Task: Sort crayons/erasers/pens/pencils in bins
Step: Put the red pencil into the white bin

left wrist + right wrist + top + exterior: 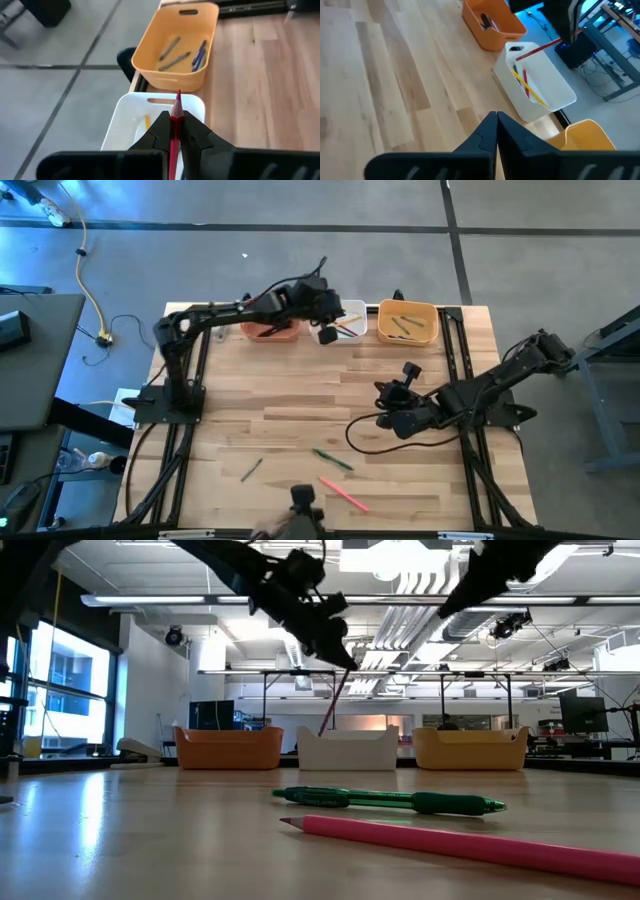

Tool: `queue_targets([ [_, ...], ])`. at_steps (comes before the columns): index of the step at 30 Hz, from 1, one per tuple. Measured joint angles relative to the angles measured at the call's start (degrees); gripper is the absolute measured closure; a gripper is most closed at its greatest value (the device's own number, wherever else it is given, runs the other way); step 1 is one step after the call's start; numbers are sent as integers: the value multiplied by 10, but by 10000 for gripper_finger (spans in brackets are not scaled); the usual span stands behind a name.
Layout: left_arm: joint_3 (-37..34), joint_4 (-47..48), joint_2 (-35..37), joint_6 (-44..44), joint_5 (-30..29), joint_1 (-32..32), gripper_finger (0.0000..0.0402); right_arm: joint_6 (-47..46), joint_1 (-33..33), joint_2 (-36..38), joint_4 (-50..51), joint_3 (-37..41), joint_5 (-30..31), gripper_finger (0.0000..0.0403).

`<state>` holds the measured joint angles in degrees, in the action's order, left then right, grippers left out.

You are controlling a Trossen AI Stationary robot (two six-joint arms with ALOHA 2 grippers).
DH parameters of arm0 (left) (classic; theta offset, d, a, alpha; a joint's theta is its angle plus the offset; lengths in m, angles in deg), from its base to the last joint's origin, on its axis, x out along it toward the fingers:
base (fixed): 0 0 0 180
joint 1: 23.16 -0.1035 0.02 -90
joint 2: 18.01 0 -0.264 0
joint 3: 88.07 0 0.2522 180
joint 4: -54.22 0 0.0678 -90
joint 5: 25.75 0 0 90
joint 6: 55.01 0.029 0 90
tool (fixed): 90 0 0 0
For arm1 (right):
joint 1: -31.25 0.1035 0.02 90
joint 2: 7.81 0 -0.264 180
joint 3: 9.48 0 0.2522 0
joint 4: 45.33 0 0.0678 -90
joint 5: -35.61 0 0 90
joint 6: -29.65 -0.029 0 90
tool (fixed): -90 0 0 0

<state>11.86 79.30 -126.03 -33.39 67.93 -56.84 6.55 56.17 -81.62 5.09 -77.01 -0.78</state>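
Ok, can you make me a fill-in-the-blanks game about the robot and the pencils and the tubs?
1. The left claw is shut on a thin ____ pencil.
2. That pencil hangs over the ____ rounded plastic tub, the middle one of three.
3. The right claw is shut and holds ____.
4. On the wooden table, the green plastic pen lies just behind a long ____ pencil.

Missing words: red; white; nothing; pink
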Motion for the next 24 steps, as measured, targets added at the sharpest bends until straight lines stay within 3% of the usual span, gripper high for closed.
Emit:
queue_targets([
  [5, 53, 28, -60, 6, 17, -27, 401, 11, -23, 17, -126, 105, -25, 402],
  [13, 95, 49, -123, 1, 41, -52, 401, 105, -83, 45, -405, 244, -122, 403],
  [24, 108, 51, -151, -4, 44, -63, 368, 144, -148, 49, -437, 260, -191, 403],
])
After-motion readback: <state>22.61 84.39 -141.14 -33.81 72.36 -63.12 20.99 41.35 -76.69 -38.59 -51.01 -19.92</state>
